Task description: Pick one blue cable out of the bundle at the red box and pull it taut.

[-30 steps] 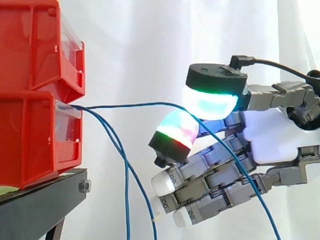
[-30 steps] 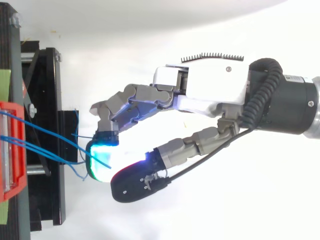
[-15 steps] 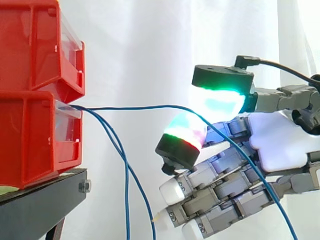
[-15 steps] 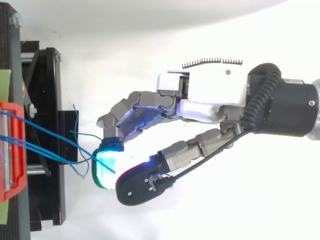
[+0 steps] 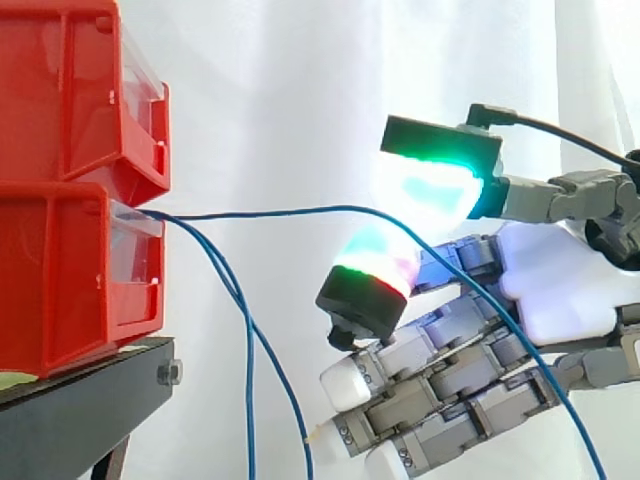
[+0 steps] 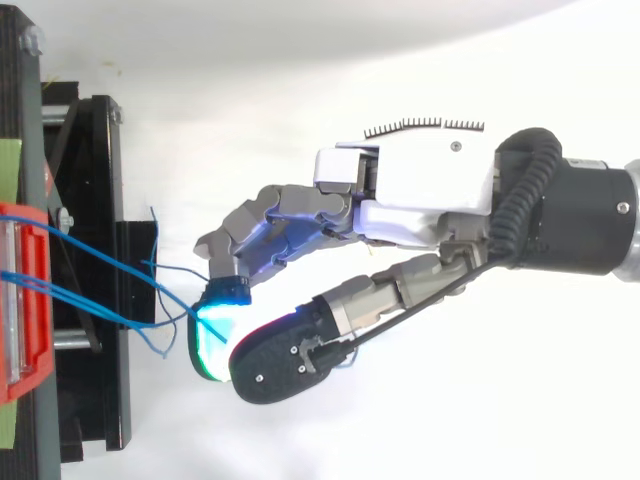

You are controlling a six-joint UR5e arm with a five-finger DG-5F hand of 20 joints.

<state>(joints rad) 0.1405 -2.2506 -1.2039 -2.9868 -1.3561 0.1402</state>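
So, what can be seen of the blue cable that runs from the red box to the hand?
The blue cable is thin and smooth. It leaves the front of the lower red box, runs almost level in a slight upward bow, not taut, reaches the hand, then slopes down to the right. Whether the hand grips it is unclear.

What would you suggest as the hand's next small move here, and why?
Probably draw the hand back, away from the red box. Its glowing pads appear to pinch one blue cable, which runs from the box in a shallow arc rather than a straight line, so slack remains; the other cables hang loose below.
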